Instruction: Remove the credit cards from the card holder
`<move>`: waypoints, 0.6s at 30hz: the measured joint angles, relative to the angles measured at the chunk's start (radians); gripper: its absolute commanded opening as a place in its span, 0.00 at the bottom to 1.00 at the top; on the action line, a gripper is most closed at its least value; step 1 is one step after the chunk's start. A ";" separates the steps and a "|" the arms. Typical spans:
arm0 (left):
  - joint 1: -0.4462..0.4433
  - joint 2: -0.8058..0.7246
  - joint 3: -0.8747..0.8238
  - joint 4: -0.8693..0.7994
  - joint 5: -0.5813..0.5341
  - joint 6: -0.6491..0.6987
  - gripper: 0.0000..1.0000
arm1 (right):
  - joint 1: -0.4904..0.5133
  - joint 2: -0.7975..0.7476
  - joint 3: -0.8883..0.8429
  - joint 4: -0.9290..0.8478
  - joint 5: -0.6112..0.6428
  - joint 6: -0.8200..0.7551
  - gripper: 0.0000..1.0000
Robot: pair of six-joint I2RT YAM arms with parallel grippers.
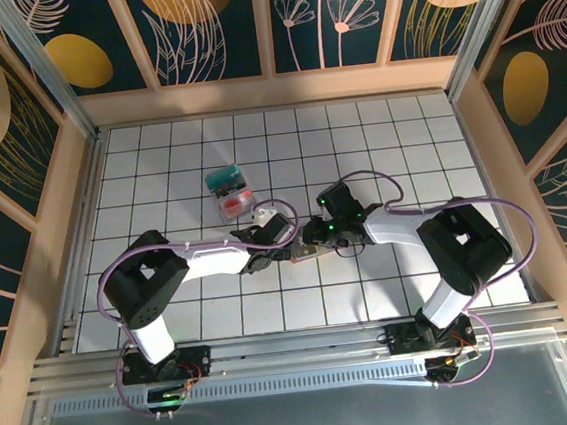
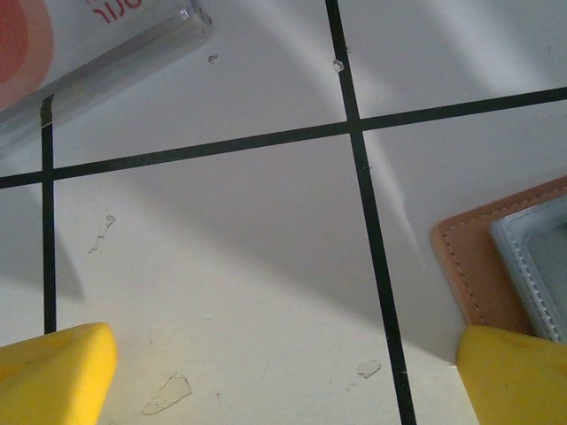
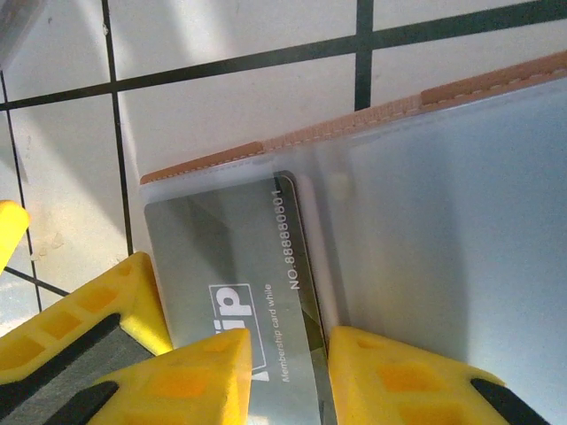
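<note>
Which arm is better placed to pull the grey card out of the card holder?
Right, probably. The right tool has its fingers at the grey card, which lies inside the card holder. The left tool hangs open over the table beside the holder's corner.

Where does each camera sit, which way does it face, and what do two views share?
Top external: above and behind the bases, looking down on the gridded table; the left arm and right arm show whole.
Left wrist: on the left arm, facing the table; yellow fingers of the left end effector show.
Right wrist: close over the open card holder and a grey card; right end effector shows.
Shared: both wrist views catch the card holder.
</note>
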 measured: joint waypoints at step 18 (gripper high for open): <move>-0.002 0.018 0.047 -0.068 -0.033 0.026 0.97 | -0.039 -0.035 -0.085 0.121 -0.114 0.052 0.25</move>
